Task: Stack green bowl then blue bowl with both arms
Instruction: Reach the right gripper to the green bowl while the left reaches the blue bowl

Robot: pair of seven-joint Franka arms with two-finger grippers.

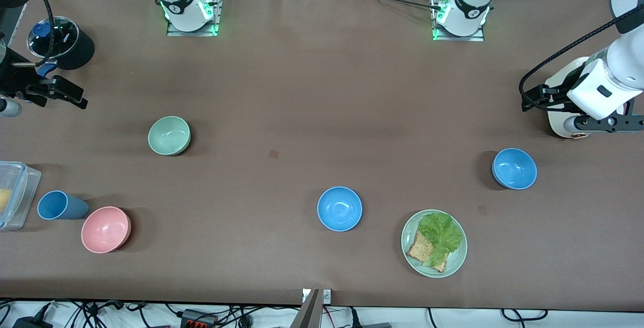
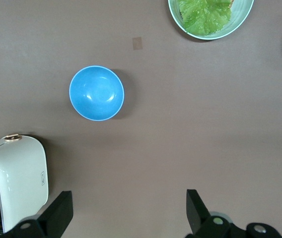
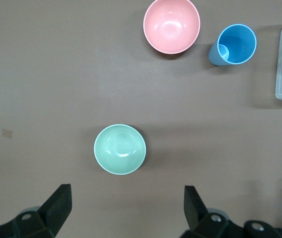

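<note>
The pale green bowl (image 1: pixel 169 136) stands upright toward the right arm's end of the table; it also shows in the right wrist view (image 3: pixel 120 149). One blue bowl (image 1: pixel 514 168) stands toward the left arm's end and also shows in the left wrist view (image 2: pixel 96 93). A second blue bowl (image 1: pixel 339 209) sits near the table's middle, nearer the front camera. My right gripper (image 1: pixel 48 94) (image 3: pixel 127 192) is open and empty, up over the table's right-arm end. My left gripper (image 1: pixel 606 124) (image 2: pixel 128 197) is open and empty, up beside a white appliance.
A pink bowl (image 1: pixel 105 229), a blue cup (image 1: pixel 60 205) and a clear lidded box (image 1: pixel 12 194) stand at the right arm's end. A green plate (image 1: pixel 455 262) holds lettuce and bread. A white appliance (image 1: pixel 561 116) and a black round container (image 1: pixel 75 51) stand at the table's ends.
</note>
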